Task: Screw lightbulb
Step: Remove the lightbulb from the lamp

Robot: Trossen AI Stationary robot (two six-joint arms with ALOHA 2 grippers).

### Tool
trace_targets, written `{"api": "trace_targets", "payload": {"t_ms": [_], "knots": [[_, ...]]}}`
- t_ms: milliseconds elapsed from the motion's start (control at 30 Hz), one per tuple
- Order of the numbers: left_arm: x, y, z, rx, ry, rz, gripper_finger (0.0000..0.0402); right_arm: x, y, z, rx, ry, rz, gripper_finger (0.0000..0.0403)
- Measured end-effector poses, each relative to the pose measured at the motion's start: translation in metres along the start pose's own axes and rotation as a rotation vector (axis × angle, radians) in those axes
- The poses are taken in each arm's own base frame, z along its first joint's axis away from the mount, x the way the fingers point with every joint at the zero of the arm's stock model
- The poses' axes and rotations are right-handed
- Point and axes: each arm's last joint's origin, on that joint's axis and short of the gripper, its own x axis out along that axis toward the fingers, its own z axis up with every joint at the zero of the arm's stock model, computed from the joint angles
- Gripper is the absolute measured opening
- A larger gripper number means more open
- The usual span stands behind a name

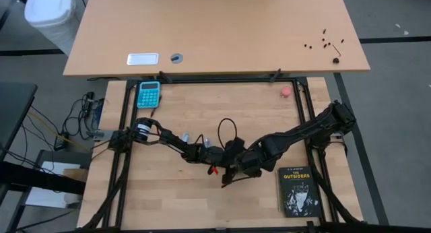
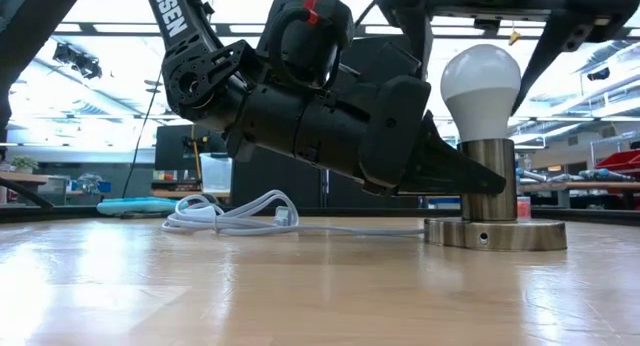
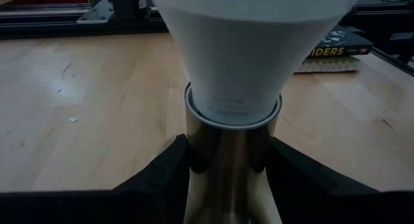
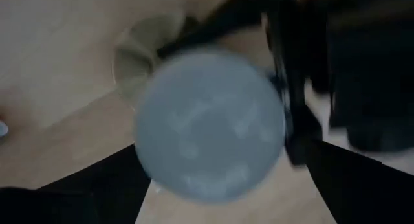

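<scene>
The white lightbulb stands upright with its base in a brushed-metal socket, whose round foot rests on the wooden table. My left gripper reaches in low from the table's left and is shut on the socket's column, just under the lightbulb. Above the bulb's dome my right gripper points down and is open. Its fingers stand on either side of the dome, clear of it. In the high view both grippers cover the lightbulb. My left gripper pinches the socket's metal column between its two fingers, one on each side, a little below the rim that holds the bulb. The fingers come nearly level from the table's left. The socket stands upright with its foot on the table.
A white cord lies coiled on the table behind my left arm. A black book lies near the front right. At the far edge a blue calculator lies on the left and a small pink round thing on the right.
</scene>
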Motion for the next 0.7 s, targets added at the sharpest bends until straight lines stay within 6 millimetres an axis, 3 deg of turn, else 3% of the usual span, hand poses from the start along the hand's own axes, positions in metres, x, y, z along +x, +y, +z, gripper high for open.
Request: {"api": "trace_targets", "payload": {"t_ms": [433,700], "knots": [[0.0,0.0,0.0,-0.003,0.0,0.002,0.0179,-0.013,0.021,-0.019,0.483,0.273,0.063,0.039],[0.0,0.0,0.0,-0.019,0.0,0.004,0.0179,-0.047,0.046,-0.016,0.67,0.229,-0.055,0.0388]]}}
